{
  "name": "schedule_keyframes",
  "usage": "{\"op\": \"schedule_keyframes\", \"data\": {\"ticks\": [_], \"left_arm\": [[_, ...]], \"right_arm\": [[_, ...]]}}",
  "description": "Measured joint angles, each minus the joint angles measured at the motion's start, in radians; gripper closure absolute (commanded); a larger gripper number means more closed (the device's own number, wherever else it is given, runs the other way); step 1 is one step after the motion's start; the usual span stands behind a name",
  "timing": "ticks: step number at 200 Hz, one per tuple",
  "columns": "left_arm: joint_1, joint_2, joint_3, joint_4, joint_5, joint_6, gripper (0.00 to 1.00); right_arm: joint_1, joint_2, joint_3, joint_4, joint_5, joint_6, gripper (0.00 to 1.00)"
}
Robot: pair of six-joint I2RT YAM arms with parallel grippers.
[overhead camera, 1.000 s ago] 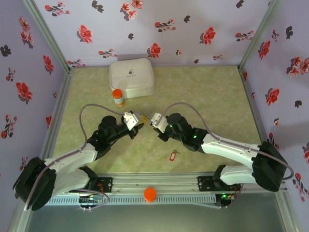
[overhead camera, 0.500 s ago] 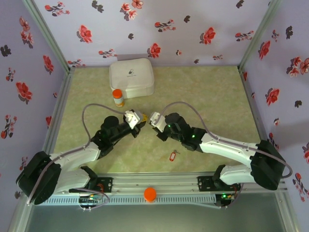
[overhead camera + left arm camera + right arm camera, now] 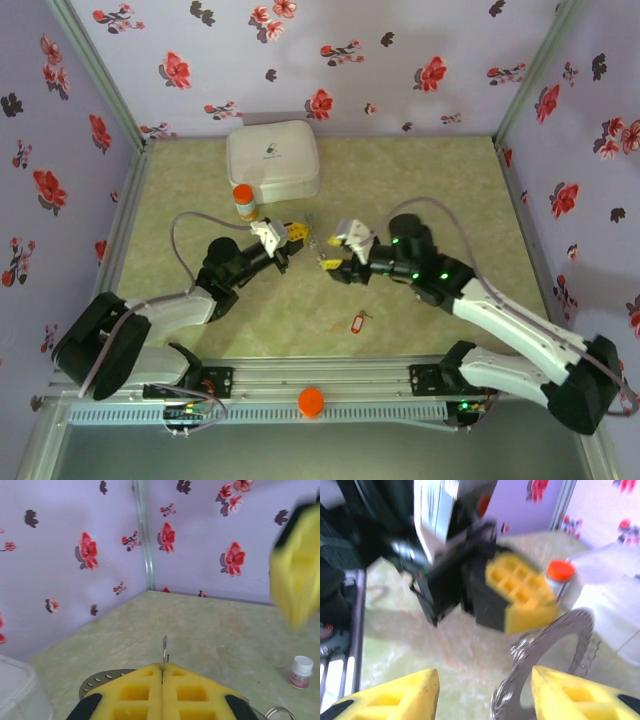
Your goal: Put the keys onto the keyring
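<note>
Left gripper (image 3: 162, 669) is pinching the dark grey beaded metal keyring (image 3: 507, 690), seen edge-on from its own wrist. The right wrist view is showing the loop's face just beside the released right gripper (image 3: 484, 690).

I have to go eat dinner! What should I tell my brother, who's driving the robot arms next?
Left gripper: shut, pinching the keyring and holding it up.
Right gripper: open, close to the ring, gripping nothing.
Red-tag key: lying on the table near the front edge, untouched.
Brassy key: can't make it out.
Done: ring is held ready.
Left: thread both keys on; none seen on it yet.
</note>
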Motion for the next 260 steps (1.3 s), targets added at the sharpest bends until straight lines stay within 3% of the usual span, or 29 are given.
{"op": "schedule_keyframes", "data": {"ticks": [17,36,108,211,260], "left_arm": [[0.021,0.043,0.001,0.050,0.070,-0.020,1.00],[0.037,0.071,0.014,0.075,0.155,-0.048,1.00],[0.042,0.074,0.038,0.125,0.346,-0.127,1.00],[0.037,0.047,0.052,0.134,0.413,-0.162,1.00],[0.037,0.047,0.053,0.134,0.427,-0.183,1.00]], "right_arm": [[-0.097,-0.029,0.018,0.016,-0.117,0.020,0.67],[-0.159,-0.001,0.018,0.062,-0.191,0.049,0.70],[-0.174,0.124,-0.065,0.267,-0.342,0.030,0.70],[-0.132,0.145,-0.070,0.326,-0.316,-0.008,0.71],[-0.117,0.184,-0.070,0.358,-0.323,0.003,0.89]]}}
